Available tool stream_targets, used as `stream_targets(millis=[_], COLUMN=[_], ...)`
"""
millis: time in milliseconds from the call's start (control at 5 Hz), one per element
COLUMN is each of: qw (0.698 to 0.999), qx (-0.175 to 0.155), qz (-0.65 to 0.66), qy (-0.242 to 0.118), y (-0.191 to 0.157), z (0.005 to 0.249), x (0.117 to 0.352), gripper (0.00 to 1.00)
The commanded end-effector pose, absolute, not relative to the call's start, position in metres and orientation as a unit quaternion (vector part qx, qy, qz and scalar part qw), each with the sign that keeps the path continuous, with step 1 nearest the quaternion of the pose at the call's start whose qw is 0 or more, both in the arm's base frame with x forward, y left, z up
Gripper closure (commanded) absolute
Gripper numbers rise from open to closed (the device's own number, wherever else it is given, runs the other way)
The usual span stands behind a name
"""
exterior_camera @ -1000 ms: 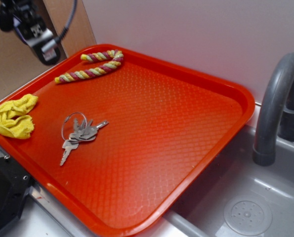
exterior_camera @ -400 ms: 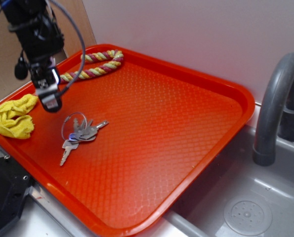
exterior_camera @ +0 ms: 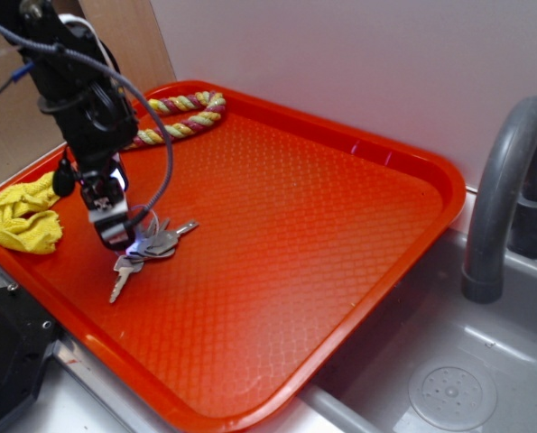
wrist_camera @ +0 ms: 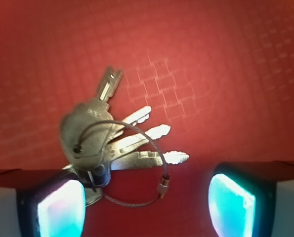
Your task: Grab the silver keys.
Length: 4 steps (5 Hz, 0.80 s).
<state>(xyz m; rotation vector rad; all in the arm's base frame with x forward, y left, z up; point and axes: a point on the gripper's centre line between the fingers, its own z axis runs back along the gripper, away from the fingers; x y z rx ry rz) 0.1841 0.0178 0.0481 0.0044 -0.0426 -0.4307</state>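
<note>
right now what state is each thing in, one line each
silver keys: lying flat on the tray, fanned out on their wire ring, not gripped
claw: open, low over the keys, one pad at the key heads, the other clear of them
yellow cloth: crumpled at the tray's edge
twisted rope: lying bent at the tray's far corner
red tray: flat, beside the sink
grey faucet: no water seen running

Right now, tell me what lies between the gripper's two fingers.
In the wrist view, the wire ring of the silver keys lies between the gripper's fingers, over bare red tray; the key heads sit by one finger.
</note>
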Motion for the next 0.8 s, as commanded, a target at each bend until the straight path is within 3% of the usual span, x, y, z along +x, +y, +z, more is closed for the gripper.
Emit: stream_targets(millis=[0,200,400,600], qw=[0.969,0.961,0.96,0.96], qx=[-0.008,-0.036,-0.051,-0.05], qz=[-0.242,-0.272,-0.274,-0.274], qy=[-0.048,-0.039,-0.026,-0.023], y=[0.0131,0.0123,0.0126,0.0112], z=[0.0371,0.0351,0.0312,0.0285], x=[0.1989,0.1973,0.1965,0.1955], gripper=[0.0,0.0,1.0,1.0])
